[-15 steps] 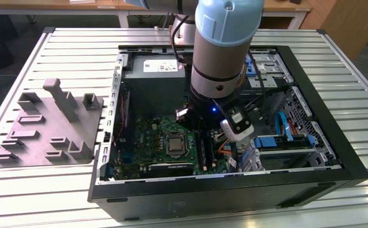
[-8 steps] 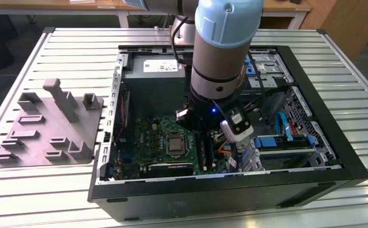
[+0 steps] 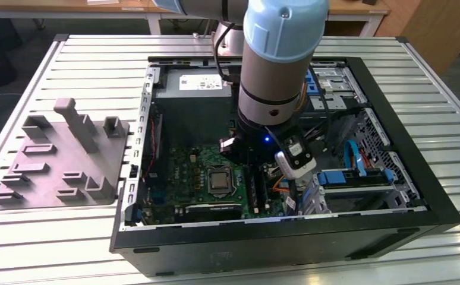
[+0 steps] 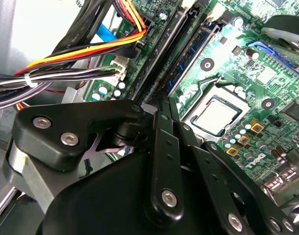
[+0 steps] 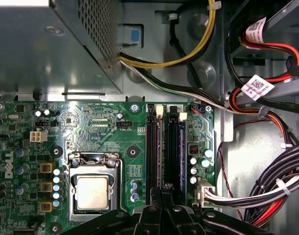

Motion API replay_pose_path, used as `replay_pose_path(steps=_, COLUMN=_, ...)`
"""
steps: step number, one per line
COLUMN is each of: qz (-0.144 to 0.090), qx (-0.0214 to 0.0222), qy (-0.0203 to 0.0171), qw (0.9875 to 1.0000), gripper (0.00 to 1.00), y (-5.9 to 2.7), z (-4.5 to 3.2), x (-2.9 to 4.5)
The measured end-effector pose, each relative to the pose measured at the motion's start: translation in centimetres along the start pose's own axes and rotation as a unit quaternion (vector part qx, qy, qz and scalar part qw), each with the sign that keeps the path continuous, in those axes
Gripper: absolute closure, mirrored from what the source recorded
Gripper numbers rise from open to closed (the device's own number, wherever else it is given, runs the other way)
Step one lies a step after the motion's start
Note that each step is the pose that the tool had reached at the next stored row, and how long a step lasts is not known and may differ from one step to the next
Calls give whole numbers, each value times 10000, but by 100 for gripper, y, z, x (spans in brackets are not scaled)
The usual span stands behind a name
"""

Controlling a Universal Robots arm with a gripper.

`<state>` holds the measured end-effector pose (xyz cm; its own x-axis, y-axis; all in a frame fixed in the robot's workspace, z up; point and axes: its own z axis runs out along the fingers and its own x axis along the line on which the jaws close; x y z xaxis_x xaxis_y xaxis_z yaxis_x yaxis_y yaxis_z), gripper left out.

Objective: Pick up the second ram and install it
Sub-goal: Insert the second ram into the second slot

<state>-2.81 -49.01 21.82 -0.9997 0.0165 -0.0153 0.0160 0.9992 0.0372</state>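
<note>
Seemingly slotted, the second ram (image 5: 161,147) shows edge-on, thin, greenish; gripper (image 5: 162,192) closed narrow at its end.

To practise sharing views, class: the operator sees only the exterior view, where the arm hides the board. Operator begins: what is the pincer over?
Observer: In the first wrist view the pincer sits over the black memory slots, beside the processor.
Operator: Is any stick in a slot?
Observer: In the second wrist view a blue-green stick appears to stand in one slot.
</note>
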Motion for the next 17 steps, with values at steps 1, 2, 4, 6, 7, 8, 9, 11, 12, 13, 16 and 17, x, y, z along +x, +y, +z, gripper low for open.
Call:
replay_pose_path(steps=1, qz=0, qx=0, qy=0, qw=10000, gripper=89, y=0, z=0, x=0)
replay_pose_path(steps=2, qz=0, qx=1, qy=0, qw=10000, gripper=89, y=0, z=0, x=0)
replay_pose_path(steps=4, qz=0, qx=-2, qy=-1, qw=10000, gripper=89, y=0, z=11, x=0)
replay_pose_path(steps=6, qz=0, qx=0, qy=0, qw=10000, gripper=89, y=0, z=15, x=0)
replay_pose_path(steps=7, qz=0, qx=0, qy=0, qw=10000, gripper=89, y=0, z=15, x=0)
replay_pose_path(steps=8, qz=0, qx=1, qy=0, qw=10000, gripper=89, y=-1, z=15, x=0)
replay_pose_path(steps=9, qz=0, qx=1, qy=0, qw=10000, gripper=89, y=-1, z=15, x=0)
replay_pose_path(steps=11, qz=0, qx=0, qy=0, qw=10000, gripper=89, y=0, z=16, x=0)
replay_pose_path(steps=12, qz=0, qx=-1, qy=-1, qw=10000, gripper=89, y=0, z=22, x=0)
replay_pose_path(steps=13, qz=0, qx=-1, qy=0, qw=10000, gripper=89, y=0, z=28, x=0)
replay_pose_path(steps=16, qz=0, qx=3, qy=0, qw=10000, gripper=89, y=-1, z=33, x=1)
replay_pose_path(steps=17, qz=0, qx=2, qy=0, qw=10000, gripper=89, y=-1, z=35, x=1)
